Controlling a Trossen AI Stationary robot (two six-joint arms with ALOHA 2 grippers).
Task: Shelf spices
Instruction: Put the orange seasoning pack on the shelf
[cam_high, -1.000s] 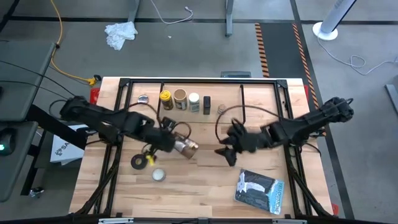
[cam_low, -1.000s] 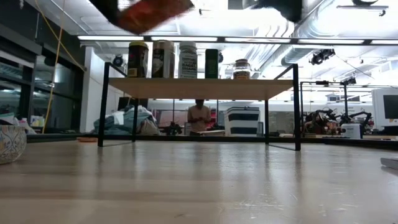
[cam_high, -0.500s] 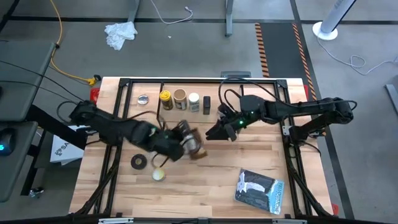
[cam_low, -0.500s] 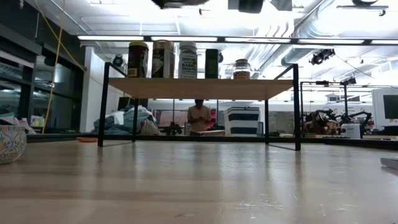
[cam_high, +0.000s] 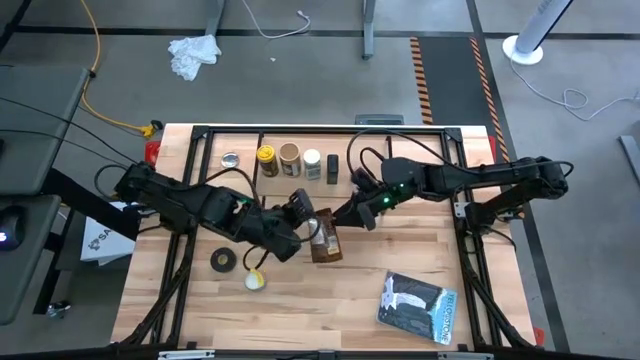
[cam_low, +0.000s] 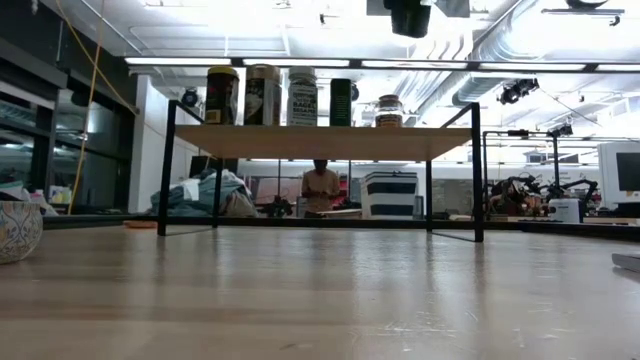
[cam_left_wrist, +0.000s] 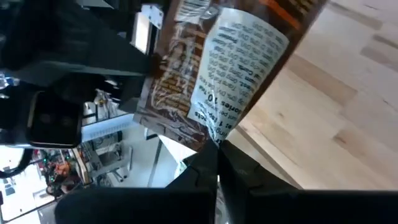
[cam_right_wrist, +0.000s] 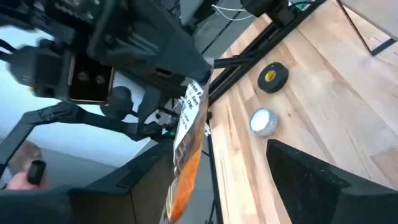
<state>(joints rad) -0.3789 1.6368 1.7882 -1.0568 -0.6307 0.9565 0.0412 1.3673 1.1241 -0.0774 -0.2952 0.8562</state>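
While my left fingers (cam_high: 308, 222) are clamped on the flat brown packet (cam_high: 325, 240), I hold it above the middle of the pale wood worktop (cam_high: 340, 285), its printed label facing up and its lower end toward the front edge. My right fingers (cam_high: 352, 213) stand apart just beside the packet's far end; whether they touch it I cannot tell. Behind them the shelf (cam_high: 420, 150) runs along the worktop's back edge, its light plank carrying a row of five spices (cam_high: 298, 160) beside a small silvery tin (cam_high: 231, 159). A black tape roll (cam_high: 223, 260) and another round tin (cam_high: 255, 281) lie near my left arm, and a dark printed pouch (cam_high: 418, 307) lies at the front right. Beyond, the room shows grey floor, a yellow cable (cam_high: 95, 60) and a crumpled white cloth (cam_high: 194, 53).
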